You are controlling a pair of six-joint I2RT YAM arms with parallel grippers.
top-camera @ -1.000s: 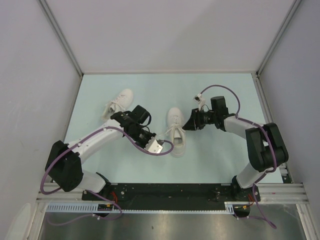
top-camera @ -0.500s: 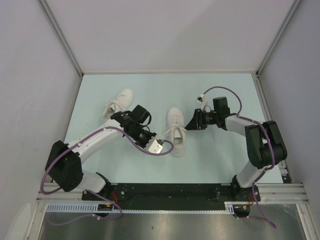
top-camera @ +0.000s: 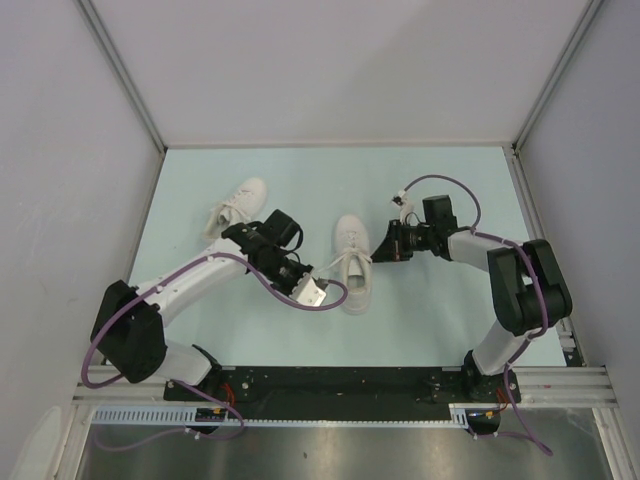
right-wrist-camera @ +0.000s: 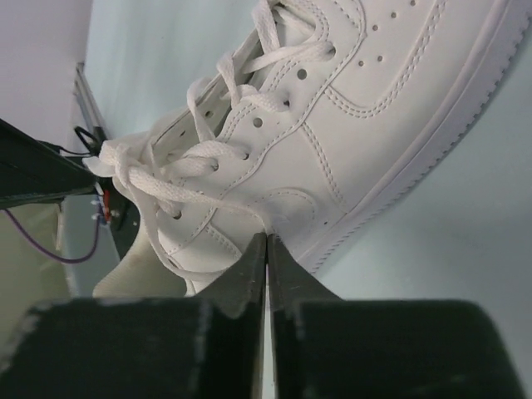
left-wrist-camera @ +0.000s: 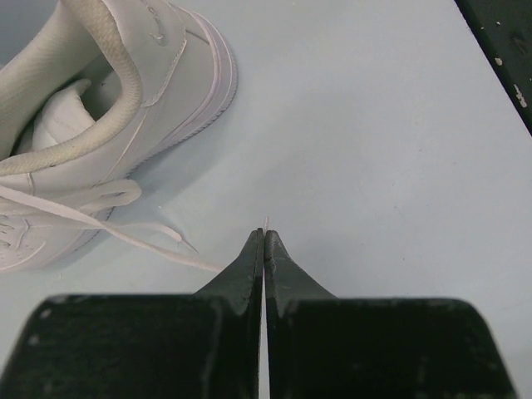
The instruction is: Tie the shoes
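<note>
Lying apart, two white low-top shoes [top-camera: 353,262].

two all-white low-top sneakers, both upright on their soles. left sneaker [top-camera: 238,207] lies upper left of centre, toe pointing upper right. middle sneaker [top-camera: 353,265] points its toe up-frame, its laces [right-wrist-camera: 179,162] loose.

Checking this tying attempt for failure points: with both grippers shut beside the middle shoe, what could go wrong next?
1. The right gripper is shut against the side panel of the middle shoe with a loop of lace only at its fingertips; it may pull away empty.
2. The left gripper is shut with only a white sliver showing at its tips; if that is the loose lace, it could slip out.
</note>
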